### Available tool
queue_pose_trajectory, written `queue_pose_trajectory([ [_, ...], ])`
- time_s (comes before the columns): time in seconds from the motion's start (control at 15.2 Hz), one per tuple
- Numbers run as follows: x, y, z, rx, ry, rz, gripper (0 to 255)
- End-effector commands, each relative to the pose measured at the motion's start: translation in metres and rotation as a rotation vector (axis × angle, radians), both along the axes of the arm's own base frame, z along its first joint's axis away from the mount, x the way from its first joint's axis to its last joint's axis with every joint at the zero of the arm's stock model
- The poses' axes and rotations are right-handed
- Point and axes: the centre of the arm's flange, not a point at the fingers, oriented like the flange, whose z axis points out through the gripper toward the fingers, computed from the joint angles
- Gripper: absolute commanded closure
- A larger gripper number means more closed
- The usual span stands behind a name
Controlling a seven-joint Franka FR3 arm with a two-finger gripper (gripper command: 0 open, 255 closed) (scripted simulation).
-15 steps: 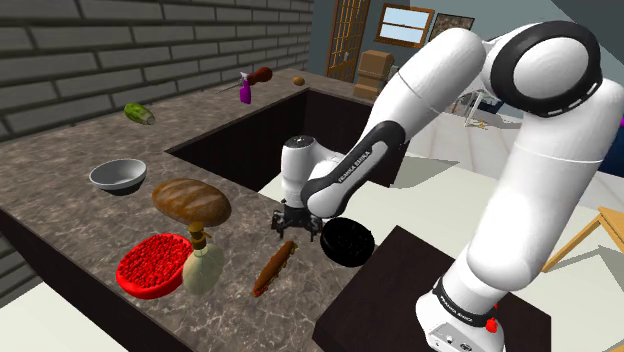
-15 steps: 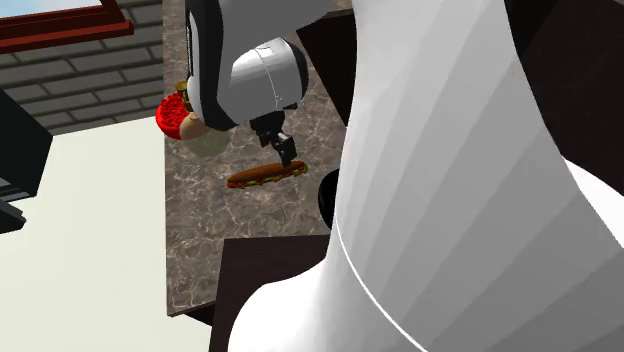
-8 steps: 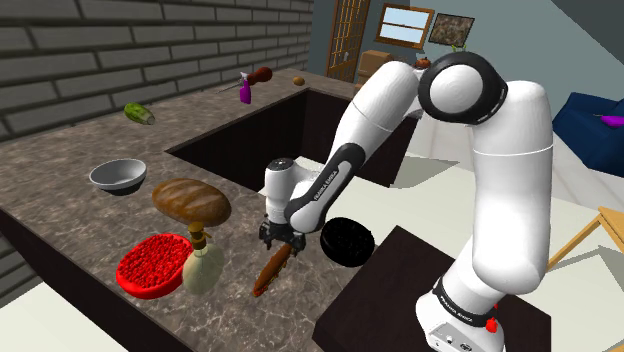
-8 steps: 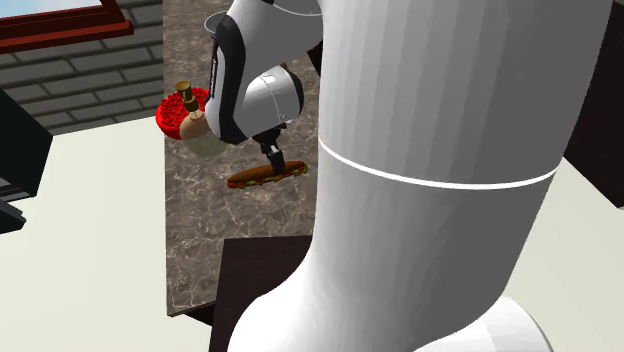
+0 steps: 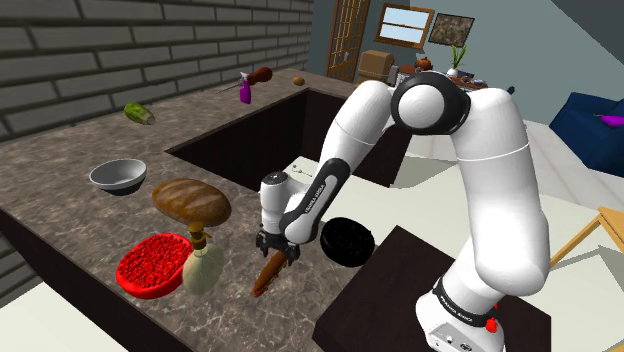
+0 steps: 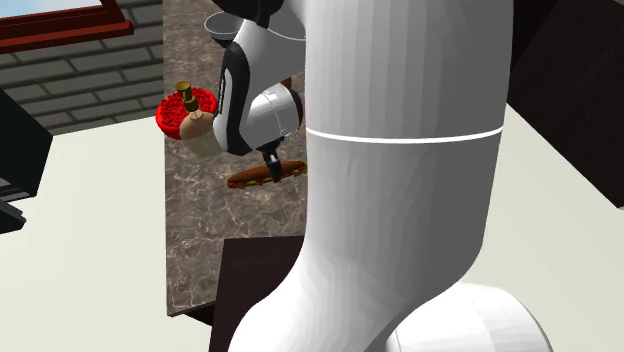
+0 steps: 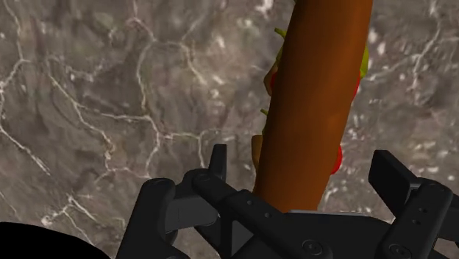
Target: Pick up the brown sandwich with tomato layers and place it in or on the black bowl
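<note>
The long brown sandwich (image 5: pixel 266 277) with red and green layers lies flat on the dark marble counter (image 5: pixel 70 160), near its front edge. My gripper (image 5: pixel 276 252) is down over the sandwich's far end, pointing at the counter. In the wrist view the sandwich (image 7: pixel 312 103) runs away from the hand between the two black fingers (image 7: pixel 401 180). They stand apart on either side of it with gaps, so the gripper (image 7: pixel 309 176) is open. The black bowl (image 5: pixel 347 240) sits on the counter just to the shoulder view's right of the gripper. The second exterior view has the sandwich (image 6: pixel 250 178) under the gripper (image 6: pixel 271 168).
To the shoulder view's left of the sandwich stand a cream bottle (image 5: pixel 203 264) and a red bowl (image 5: pixel 151 266). Behind them are a brown loaf (image 5: pixel 190 201) and a grey bowl (image 5: pixel 118 175). A deep dark sink recess (image 5: pixel 262 135) opens behind the gripper. The dark stand (image 5: pixel 430 290) is at lower right.
The arm has swung toward the shoulder view's left and come down. The gripper went from above the counter beside the black bowl to straddling the sandwich's end. The sandwich has not moved.
</note>
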Motion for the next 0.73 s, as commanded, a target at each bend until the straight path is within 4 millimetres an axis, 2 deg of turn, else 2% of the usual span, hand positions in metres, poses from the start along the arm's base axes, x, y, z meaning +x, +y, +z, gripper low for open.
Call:
queue_pose_trajectory([
  [0.0, -0.0004, 0.0, -0.0134, 0.0, 0.0, 0.0, 0],
  [0.53, -0.0004, 0.0, -0.0134, 0.0, 0.0, 0.0, 0],
  [0.59, -0.0004, 0.0, -0.0134, 0.0, 0.0, 0.0, 255],
  [0.66, -0.0004, 0.0, -0.0134, 0.0, 0.0, 0.0, 255],
])
